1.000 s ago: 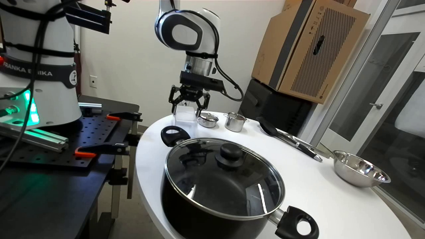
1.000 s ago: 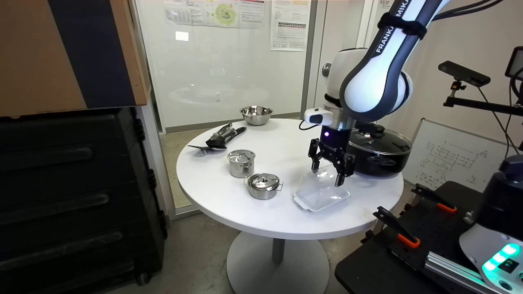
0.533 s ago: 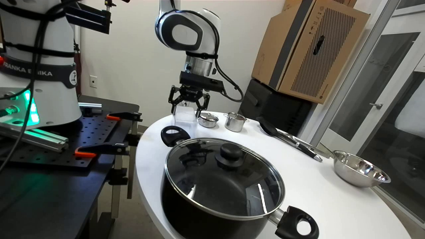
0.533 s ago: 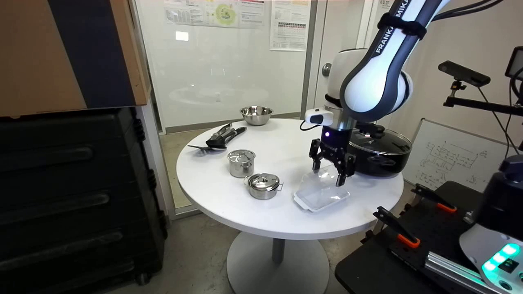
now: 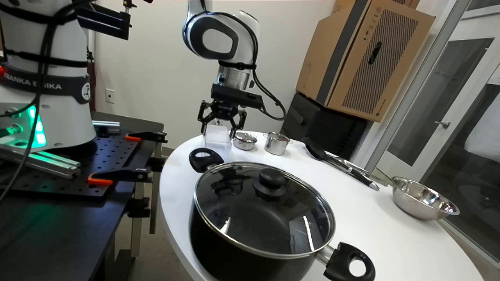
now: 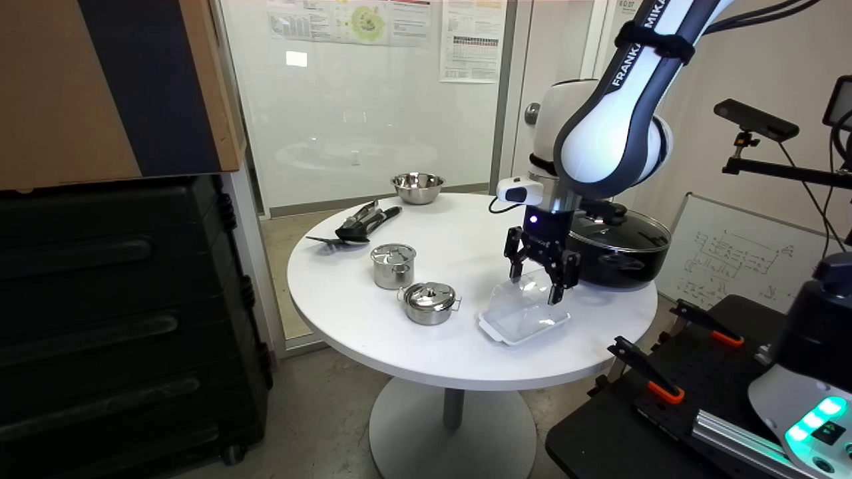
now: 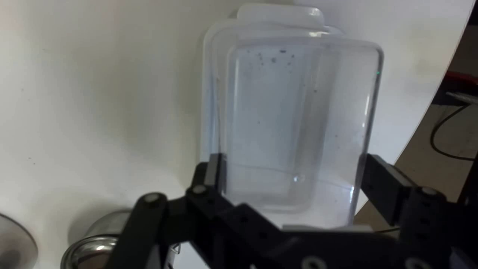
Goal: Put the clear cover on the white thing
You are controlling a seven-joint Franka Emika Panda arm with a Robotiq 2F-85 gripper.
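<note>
Round white table [image 6: 459, 233] here, and I'd call it most of the way: my gripper [image 7: 294, 164] is clamped on the clear cover [image 7: 298, 112], over the white dish [image 7: 276, 14], can't tell if resting or hovering. To do, I reckon: line it up, seat it, let go. Cover sits between the jaws, touching both; dish is below them, far end poking out ahead.

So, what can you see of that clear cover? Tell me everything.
The clear cover is a see-through rectangular lid with rounded corners and raised sides, shiny and plastic-looking. Small dark specks show on or through it. The gripper holds it, one jaw at each of two opposite sides. It is over the white tray but out of line with it, not seated; whether the two touch is unclear.
</note>
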